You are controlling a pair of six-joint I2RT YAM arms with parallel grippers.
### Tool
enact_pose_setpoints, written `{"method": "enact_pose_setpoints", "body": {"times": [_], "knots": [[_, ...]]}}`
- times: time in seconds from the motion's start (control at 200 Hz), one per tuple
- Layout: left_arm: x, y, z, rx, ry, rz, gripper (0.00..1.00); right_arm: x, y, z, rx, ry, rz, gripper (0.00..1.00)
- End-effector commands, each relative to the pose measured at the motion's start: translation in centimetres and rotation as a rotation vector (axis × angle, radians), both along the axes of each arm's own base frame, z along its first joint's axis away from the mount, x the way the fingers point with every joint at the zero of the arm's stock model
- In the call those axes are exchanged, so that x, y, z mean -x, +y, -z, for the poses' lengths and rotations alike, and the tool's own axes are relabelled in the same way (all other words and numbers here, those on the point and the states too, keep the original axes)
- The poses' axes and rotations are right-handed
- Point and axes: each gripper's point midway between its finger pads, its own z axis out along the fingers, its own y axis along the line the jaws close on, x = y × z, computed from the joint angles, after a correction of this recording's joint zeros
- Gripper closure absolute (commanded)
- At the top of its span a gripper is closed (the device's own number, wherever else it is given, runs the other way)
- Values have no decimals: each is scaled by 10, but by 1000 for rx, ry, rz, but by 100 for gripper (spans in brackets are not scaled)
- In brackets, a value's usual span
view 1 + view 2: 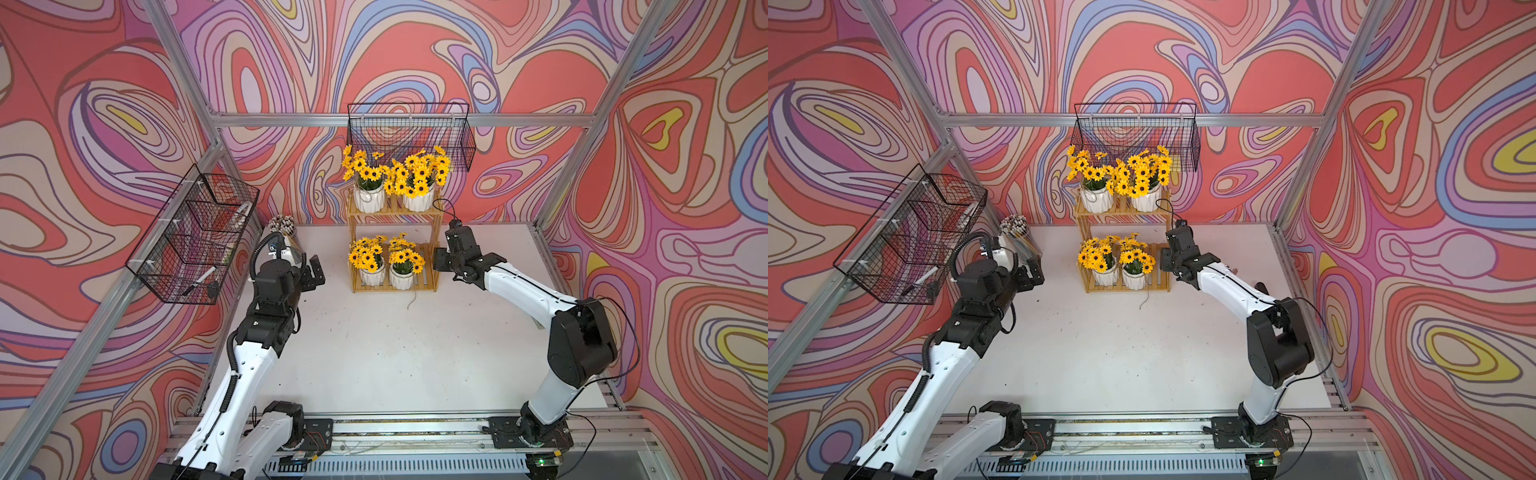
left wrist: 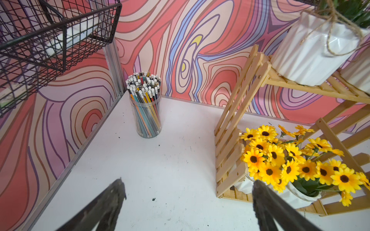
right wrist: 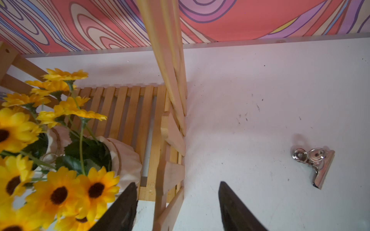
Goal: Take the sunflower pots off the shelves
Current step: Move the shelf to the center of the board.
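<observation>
Nothing is off yet: four sunflower pots [image 1: 369, 201] sit two per tier on the wooden shelves [image 1: 395, 288], right gripper [image 3: 177, 182] closing astride their side post, left gripper [image 2: 187, 180] open, empty.

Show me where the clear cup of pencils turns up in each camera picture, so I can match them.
In a top view: the cup of pencils stands left of the wooden shelves, near the back wall.
In a top view: the same spot.
Left wrist: around the picture's middle.
Right wrist: not in it.
Shared landmark: the wooden shelves, seen in all four views.
</observation>
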Motion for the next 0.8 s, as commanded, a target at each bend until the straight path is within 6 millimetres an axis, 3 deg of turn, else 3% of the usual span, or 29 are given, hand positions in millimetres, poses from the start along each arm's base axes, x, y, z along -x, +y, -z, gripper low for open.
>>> {"method": "enact_pose_setpoints", "body": {"times": [0.0,0.03,0.06,0.22,0.621,0.796], "knots": [[5,0,-4,16,-5,-3,0,-6,-1,-4,3,-11,32,38],[5,0,-5,16,-7,-3,0,-6,-1,-5,3,-15,38,39],[5,0,-5,16,-7,-3,0,-8,-1,8,16,8,42,41],[7,0,-7,17,-11,-2,0,-10,-1,12,21,12,43,52],[7,0,-3,16,-6,-2,0,-9,3,17,5,19,32,77],[7,1,-2,16,-4,-3,0,-7,4,15,-7,20,29,93]]}}
